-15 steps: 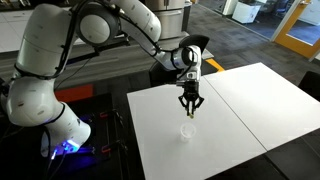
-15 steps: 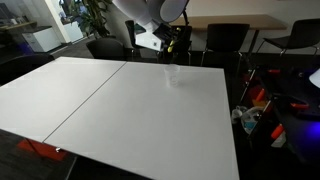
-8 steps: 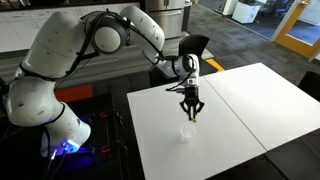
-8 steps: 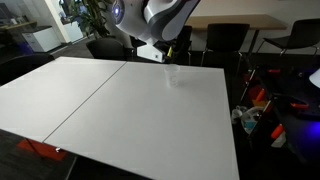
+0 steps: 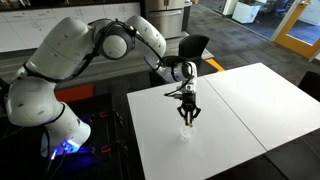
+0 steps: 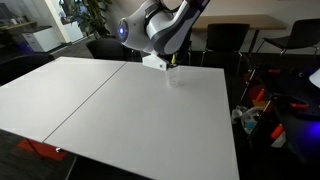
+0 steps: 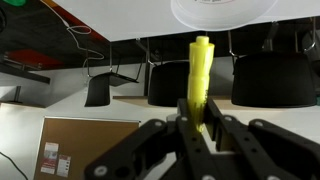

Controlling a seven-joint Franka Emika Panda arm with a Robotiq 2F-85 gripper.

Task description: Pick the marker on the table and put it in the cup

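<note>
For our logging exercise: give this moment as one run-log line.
jaws: shut on marker | marker: above cup | release: not yet

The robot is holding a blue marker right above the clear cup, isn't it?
Not quite. The marker is yellow-green, not blue, as the wrist view shows. The rest is right: the gripper is shut on it, right above the clear cup.

cup [image 7: 222,9] cut off by top edge, marker [image 7: 198,75] base hidden inside tool [image 7: 200,120]
</note>
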